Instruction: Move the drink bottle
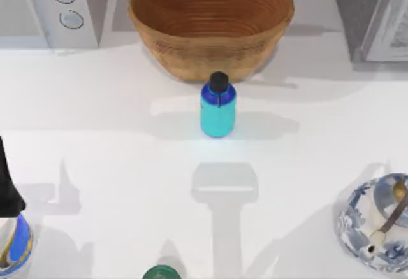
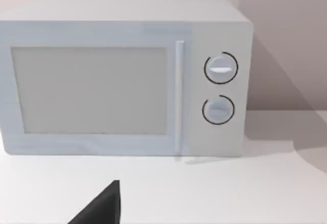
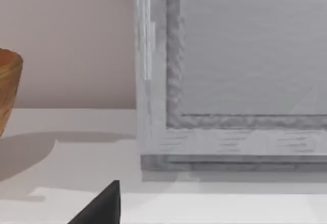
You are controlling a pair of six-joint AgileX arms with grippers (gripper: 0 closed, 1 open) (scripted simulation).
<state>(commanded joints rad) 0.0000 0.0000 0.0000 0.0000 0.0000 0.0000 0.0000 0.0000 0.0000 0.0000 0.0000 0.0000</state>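
The drink bottle (image 1: pixel 218 110), small and cyan with a dark blue shoulder and black cap, stands upright mid-table just in front of the woven bowl (image 1: pixel 210 21). Nothing touches it. A dark piece of my left arm (image 1: pixel 7 190) shows at the table's left edge, far from the bottle. In the left wrist view a dark part of my left gripper (image 2: pixel 102 208) points toward the white microwave (image 2: pixel 122 78). A dark part of my right gripper (image 3: pixel 102 206) faces a grey appliance (image 3: pixel 235 70), with the bowl's rim (image 3: pixel 7 88) off to one side.
The microwave (image 1: pixel 54 8) stands at the back left and the grey appliance (image 1: pixel 376 14) at the back right. A blue-and-white patterned jar (image 1: pixel 376 225) sits front right, a blue-and-white item (image 1: pixel 14 244) front left, a green-topped item (image 1: pixel 160 272) at the front edge.
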